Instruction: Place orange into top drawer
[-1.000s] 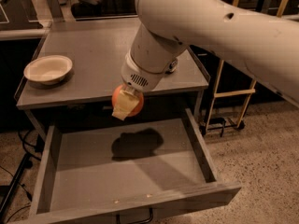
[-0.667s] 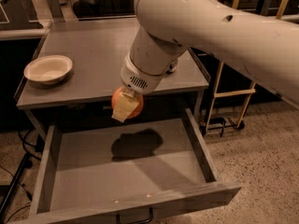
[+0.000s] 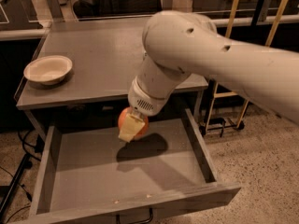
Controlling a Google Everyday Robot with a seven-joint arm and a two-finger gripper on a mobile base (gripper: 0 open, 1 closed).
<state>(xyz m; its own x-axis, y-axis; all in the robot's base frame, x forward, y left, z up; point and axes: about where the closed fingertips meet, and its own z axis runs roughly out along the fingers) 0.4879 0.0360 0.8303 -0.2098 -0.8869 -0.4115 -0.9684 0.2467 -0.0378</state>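
The end effector, at frame centre, was clamped on the orange above the open top drawer, presumably so that release would drop it inside.

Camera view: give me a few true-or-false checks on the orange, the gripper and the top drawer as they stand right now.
1. The top drawer is pulled open. True.
2. The gripper is shut on the orange, over the back part of the drawer. True.
3. The orange lies loose on the drawer's bottom, free of the gripper. False: it is held between the fingers, and its shadow falls on the drawer's bottom beside it.
4. The cream bowl sits inside the drawer. False: it stands on the table top, towards the picture's left edge.
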